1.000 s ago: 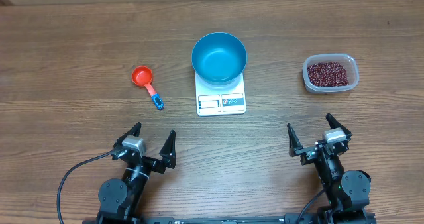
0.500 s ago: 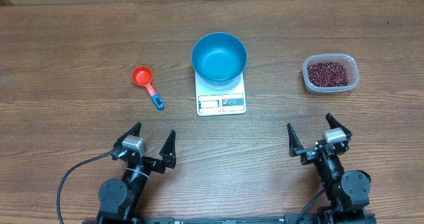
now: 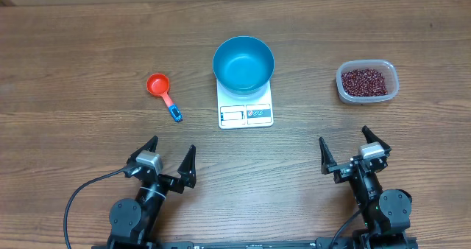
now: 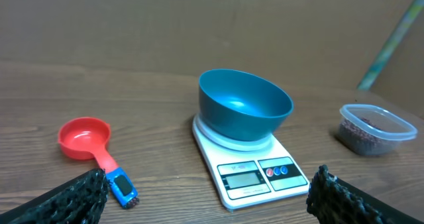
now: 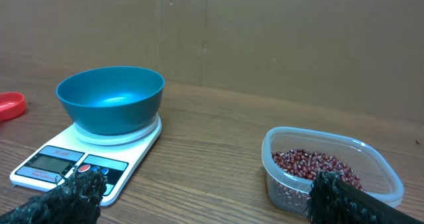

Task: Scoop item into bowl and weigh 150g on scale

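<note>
An empty blue bowl [image 3: 243, 63] [image 4: 245, 105] [image 5: 110, 99] stands on the white scale [image 3: 246, 110] [image 4: 250, 166] [image 5: 73, 159] at the table's middle. Dark red-brown beans [image 3: 365, 81] [image 5: 317, 167] fill a clear tub [image 3: 367, 81] [image 4: 371, 128] at the right. A red measuring scoop [image 3: 162, 92] [image 4: 93, 146] with a blue handle end lies left of the scale. My left gripper [image 3: 166, 159] [image 4: 207, 199] stands open near the front edge, nothing between its fingers. At the front right my right gripper [image 3: 348, 150] [image 5: 207, 199] is open and empty too.
The wooden table [image 3: 88, 50] stretches around the objects. A brown cardboard wall [image 5: 278, 32] stands behind the table. Black cables [image 3: 73, 201] run from the arm bases at the front edge.
</note>
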Available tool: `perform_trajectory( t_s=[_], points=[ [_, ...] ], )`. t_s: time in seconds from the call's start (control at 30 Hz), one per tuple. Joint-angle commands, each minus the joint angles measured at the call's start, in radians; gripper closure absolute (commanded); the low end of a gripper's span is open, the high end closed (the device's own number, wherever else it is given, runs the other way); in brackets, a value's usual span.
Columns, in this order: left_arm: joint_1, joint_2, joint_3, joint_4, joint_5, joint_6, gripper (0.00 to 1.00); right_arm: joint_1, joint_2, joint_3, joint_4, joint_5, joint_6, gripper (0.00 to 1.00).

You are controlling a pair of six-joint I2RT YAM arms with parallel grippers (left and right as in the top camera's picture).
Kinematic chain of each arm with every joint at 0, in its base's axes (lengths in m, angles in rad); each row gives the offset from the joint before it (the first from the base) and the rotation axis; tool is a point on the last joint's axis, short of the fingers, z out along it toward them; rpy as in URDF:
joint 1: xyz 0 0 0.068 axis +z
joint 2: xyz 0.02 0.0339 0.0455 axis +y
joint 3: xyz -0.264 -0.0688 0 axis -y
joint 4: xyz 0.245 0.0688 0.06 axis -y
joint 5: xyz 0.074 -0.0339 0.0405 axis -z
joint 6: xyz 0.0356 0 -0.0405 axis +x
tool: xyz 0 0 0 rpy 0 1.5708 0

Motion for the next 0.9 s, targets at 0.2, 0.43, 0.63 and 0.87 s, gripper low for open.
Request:
perform_trajectory(
  t_s=[0.2, 0.43, 0.63, 0.87],
  points=[
    [0.000, 0.000, 0.097, -0.065, 0.018, 0.040, 0.00, -0.002, 0.001, -0.010, 0.006, 0.008, 0.001, 0.00],
    [0.000, 0.002, 0.252, -0.195, -0.069, 0.062, 0.00, -0.002, 0.001, -0.010, 0.006, 0.008, 0.001, 0.00],
    [0.000, 0.060, 0.357, -0.260, -0.068, 0.061, 0.00, -0.002, 0.001, -0.010, 0.006, 0.008, 0.001, 0.00],
    [0.000, 0.245, 0.527, -0.323, -0.068, 0.061, 0.01, -0.002, 0.001, -0.010, 0.006, 0.008, 0.001, 0.00]
  ],
)
